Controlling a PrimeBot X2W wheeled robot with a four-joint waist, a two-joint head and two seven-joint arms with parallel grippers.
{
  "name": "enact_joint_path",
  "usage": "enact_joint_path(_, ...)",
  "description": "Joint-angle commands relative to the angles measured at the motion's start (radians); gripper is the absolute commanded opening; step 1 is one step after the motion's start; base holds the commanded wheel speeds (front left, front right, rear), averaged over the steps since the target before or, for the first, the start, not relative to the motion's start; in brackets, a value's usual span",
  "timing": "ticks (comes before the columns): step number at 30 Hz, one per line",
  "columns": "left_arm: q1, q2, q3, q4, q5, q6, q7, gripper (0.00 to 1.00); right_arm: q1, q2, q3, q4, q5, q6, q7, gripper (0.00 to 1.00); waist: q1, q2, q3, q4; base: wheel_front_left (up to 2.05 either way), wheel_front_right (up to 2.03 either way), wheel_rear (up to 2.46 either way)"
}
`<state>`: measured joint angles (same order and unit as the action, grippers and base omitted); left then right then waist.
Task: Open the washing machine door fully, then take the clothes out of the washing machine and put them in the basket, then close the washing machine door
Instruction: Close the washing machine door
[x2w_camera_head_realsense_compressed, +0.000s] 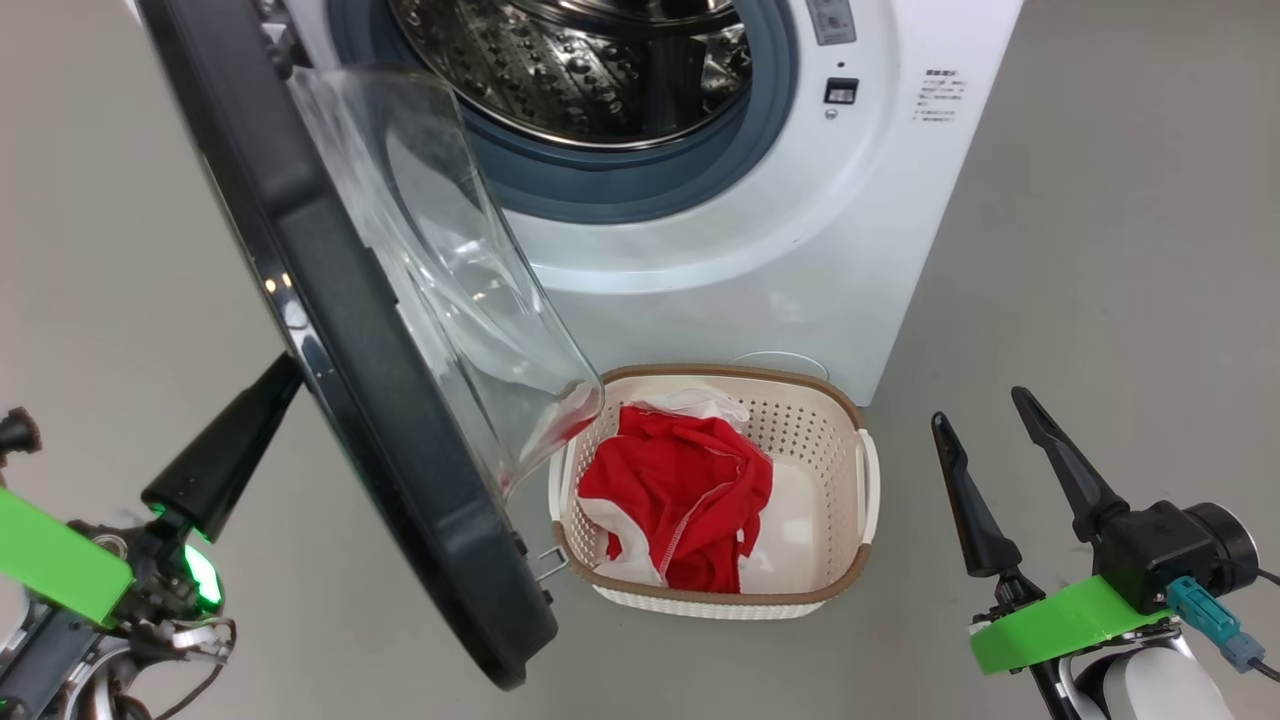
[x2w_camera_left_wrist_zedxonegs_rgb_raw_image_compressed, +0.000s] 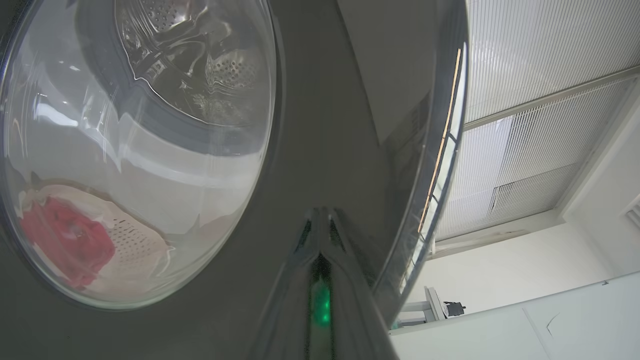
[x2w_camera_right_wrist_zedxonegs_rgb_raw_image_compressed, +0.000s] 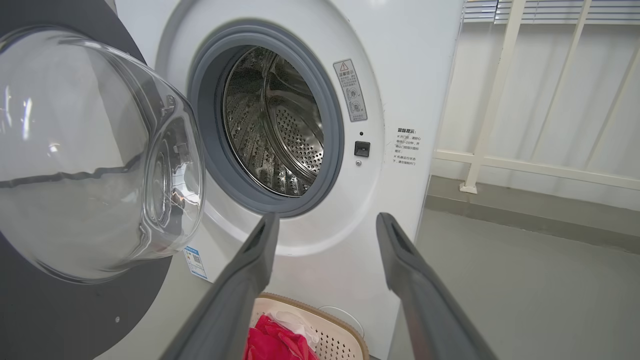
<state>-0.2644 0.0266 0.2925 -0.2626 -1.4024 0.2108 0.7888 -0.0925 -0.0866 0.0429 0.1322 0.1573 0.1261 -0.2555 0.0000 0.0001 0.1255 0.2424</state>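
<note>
The left claw (x2w_camera_head_realsense_compressed: 283, 368), shut and empty, is pressing its tips against the outer face of the washing machine door (x2w_camera_head_realsense_compressed: 400, 440), standing open just ahead of it. The right claw (x2w_camera_head_realsense_compressed: 980, 408) is hovering wide open, gripping nothing; the basket (x2w_camera_head_realsense_compressed: 720, 372) is sitting to its left, the clothes (x2w_camera_head_realsense_compressed: 690, 480) lying inside. Beyond both, the washing machine (x2w_camera_head_realsense_compressed: 800, 250) is showing a bare drum (x2w_camera_head_realsense_compressed: 580, 80), so closing seems in hand, calling for a steady push swinging the door home.
</note>
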Motion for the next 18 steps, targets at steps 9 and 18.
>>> enact_joint_path(9, 0.011, 0.024, 0.023, -0.041, -0.023, -0.006, -0.025, 0.00, -0.040, -0.001, 0.019, -0.024, 0.006, 0.005, -0.006, 1.00, 0.0000, -0.0001, 0.003, -0.024, 0.00, 0.00, 0.00)
enact_joint_path(18, 0.062, 0.027, 0.033, -0.024, 0.070, -0.063, -0.137, 0.29, -0.039, 0.003, 0.014, -0.023, 0.007, 0.005, -0.006, 1.00, 0.0000, -0.0001, 0.002, -0.028, 0.00, 0.00, 0.00)
